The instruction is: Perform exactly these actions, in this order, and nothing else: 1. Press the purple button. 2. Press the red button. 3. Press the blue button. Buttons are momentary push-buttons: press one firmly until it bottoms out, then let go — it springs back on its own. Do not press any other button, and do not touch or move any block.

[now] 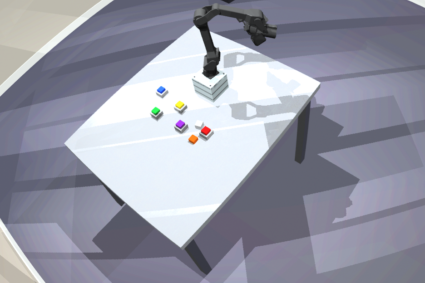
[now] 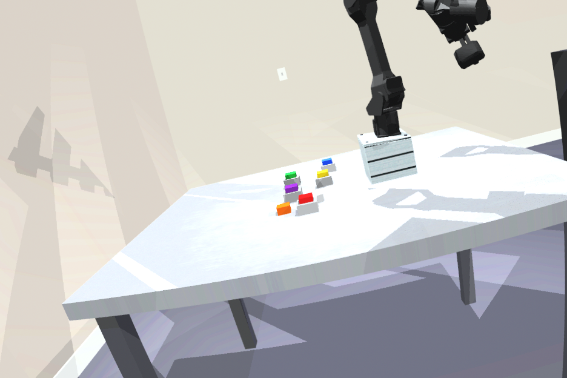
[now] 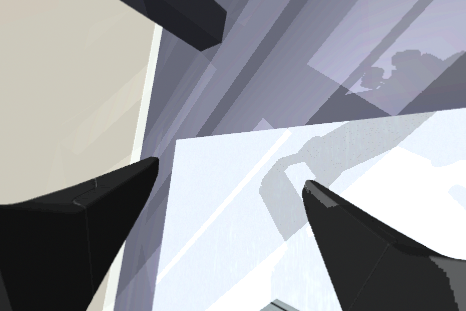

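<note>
Top view: "Where are the three target buttons?" asks the picture editor.

"On the pale tabletop [image 1: 144, 177] [image 2: 219, 245] [image 3: 215, 186]," the photographer replies. "The purple button [image 1: 180, 124] [image 2: 291, 188] sits between nine and ten o'clock from the red button [image 1: 205, 131] [image 2: 306, 198]. The blue button [image 1: 160, 90] [image 2: 326, 162] stands at eleven o'clock from purple."

"And their neighbors?"

"From purple, the yellow button [image 1: 179, 104] [image 2: 323, 173] is at twelve o'clock, the green button [image 1: 155, 111] [image 2: 291, 175] at ten. Near red, an orange block [image 1: 192, 139] [image 2: 283, 209] lies at eight o'clock and a white block [image 1: 199, 124] between ten and eleven."

"The arm?"

"The black arm [image 1: 206, 40] [image 2: 375, 46] rises from its striped pedestal [image 1: 219, 89] [image 2: 391, 160], bent high. Its gripper [image 1: 256, 31] [image 2: 453, 25] [image 3: 233, 176] hangs well apart from every button, between one and two o'clock from the pedestal."

"Its fingers?"

"Released and spread wide, with nothing between them, as the wrist view shows."
</note>
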Motion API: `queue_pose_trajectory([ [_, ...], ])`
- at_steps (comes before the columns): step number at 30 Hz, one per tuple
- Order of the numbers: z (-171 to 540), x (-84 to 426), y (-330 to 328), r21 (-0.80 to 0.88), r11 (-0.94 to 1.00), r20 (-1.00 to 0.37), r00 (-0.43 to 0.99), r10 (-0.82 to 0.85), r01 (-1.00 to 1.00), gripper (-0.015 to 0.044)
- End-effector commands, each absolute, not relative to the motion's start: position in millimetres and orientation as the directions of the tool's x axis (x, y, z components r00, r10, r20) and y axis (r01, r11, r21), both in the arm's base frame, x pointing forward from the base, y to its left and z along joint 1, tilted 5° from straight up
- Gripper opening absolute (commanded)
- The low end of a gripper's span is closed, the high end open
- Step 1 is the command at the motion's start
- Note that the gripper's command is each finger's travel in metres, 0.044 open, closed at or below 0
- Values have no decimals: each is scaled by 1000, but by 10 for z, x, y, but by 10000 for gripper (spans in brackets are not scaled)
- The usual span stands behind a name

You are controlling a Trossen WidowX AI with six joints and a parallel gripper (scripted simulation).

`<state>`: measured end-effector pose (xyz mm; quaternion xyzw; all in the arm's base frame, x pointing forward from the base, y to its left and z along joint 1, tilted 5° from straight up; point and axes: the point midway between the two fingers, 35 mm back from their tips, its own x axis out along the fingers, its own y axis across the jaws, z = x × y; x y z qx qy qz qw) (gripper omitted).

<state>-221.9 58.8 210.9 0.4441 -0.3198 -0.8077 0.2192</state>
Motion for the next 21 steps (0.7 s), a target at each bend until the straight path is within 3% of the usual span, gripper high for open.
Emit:
queue_pose_trajectory([
  [1,2102,-2211,606,709,-702,-580,-512,-633,65,400],
  [10,1748,-1712,1590,651,-667,-708,-606,-362,-362,400],
  [21,1313,-442,2442,534,-231,-840,-542,-33,-813,400],
])
